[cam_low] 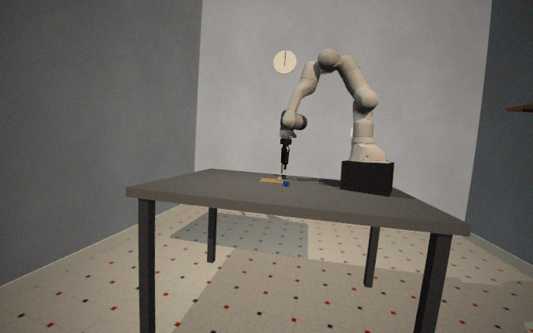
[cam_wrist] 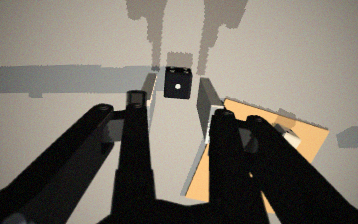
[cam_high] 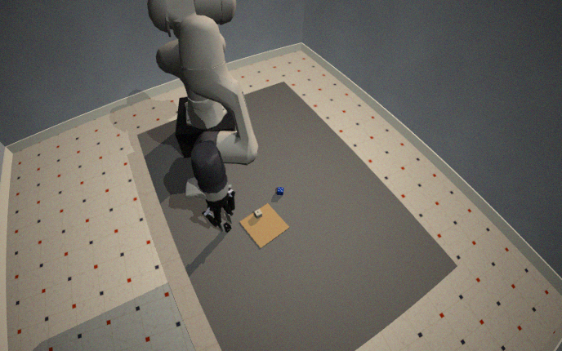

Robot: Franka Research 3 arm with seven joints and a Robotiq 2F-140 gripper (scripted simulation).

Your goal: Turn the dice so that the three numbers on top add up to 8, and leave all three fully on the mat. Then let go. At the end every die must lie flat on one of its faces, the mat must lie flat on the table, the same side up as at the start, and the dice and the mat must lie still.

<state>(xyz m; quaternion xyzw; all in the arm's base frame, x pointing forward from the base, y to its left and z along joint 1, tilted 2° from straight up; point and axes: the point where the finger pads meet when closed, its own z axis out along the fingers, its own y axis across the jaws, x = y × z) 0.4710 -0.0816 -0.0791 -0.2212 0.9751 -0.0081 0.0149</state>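
A tan mat (cam_high: 264, 225) lies flat on the grey table. A white die (cam_high: 258, 212) sits on the mat near its far corner. A blue die (cam_high: 279, 190) lies on the table beyond the mat. A black die (cam_high: 227, 226) lies on the table just left of the mat; in the wrist view (cam_wrist: 178, 82) it shows one white pip on top. My gripper (cam_high: 218, 215) hangs over the black die, pointing down. In the wrist view my gripper (cam_wrist: 177, 90) stands partly open, with the die below in line with the gap and space on both sides. Nothing is held.
The arm's black base block (cam_high: 198, 124) stands behind the gripper. The mat's near edge (cam_wrist: 260, 150) lies right beside the right finger in the wrist view. The table's left edge is a short way from the gripper.
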